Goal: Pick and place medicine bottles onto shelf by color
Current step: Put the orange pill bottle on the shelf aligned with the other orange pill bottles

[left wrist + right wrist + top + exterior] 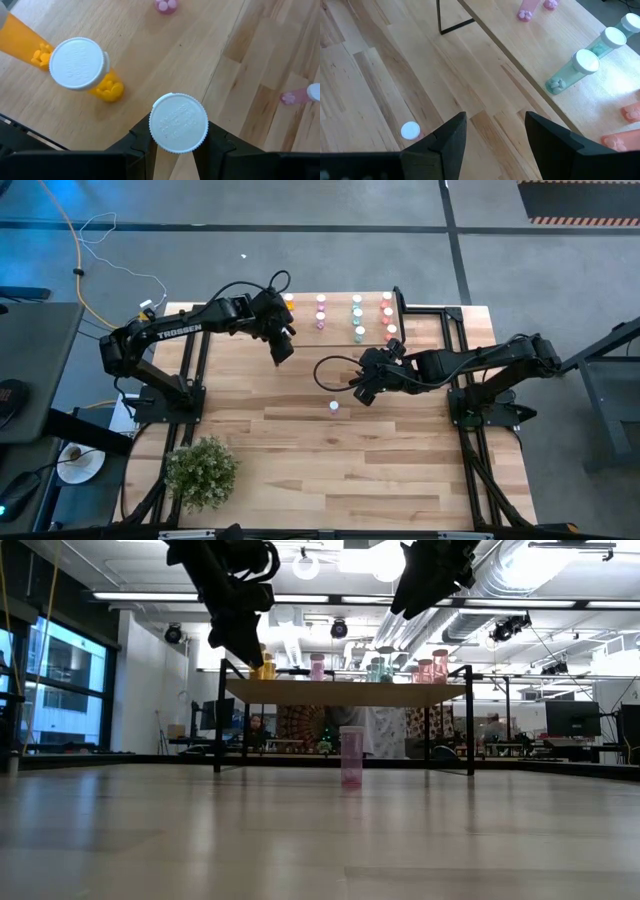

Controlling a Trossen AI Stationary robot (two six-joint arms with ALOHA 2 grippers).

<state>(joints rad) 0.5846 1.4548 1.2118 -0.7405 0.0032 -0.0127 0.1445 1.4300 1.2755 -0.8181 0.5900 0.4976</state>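
The shelf (338,318) stands at the table's far middle and bears medicine bottles in rows: orange (288,302), pink (320,310), teal (357,318) and red (387,320). My left gripper (283,352) hangs at the shelf's left end, shut on a white-capped bottle (179,122) whose body the cap hides. An orange bottle (77,65) stands just beside it. A single pink bottle (334,407) stands upright on the table. My right gripper (365,392) hovers open above the table, between that pink bottle (410,130) and the shelf (540,45). My left gripper pinches the bottle between its two fingers (142,142), just under the rim of the white cap (156,131). The fingers slant down from above. The bottle stands upright in the hold. The cap hides whether its bottom rests on the shelf.
A potted plant (200,470) sits at the table's near left corner. The shelf's thin black legs (218,720) stand on the tabletop. Bare wood lies near of the pink bottle.
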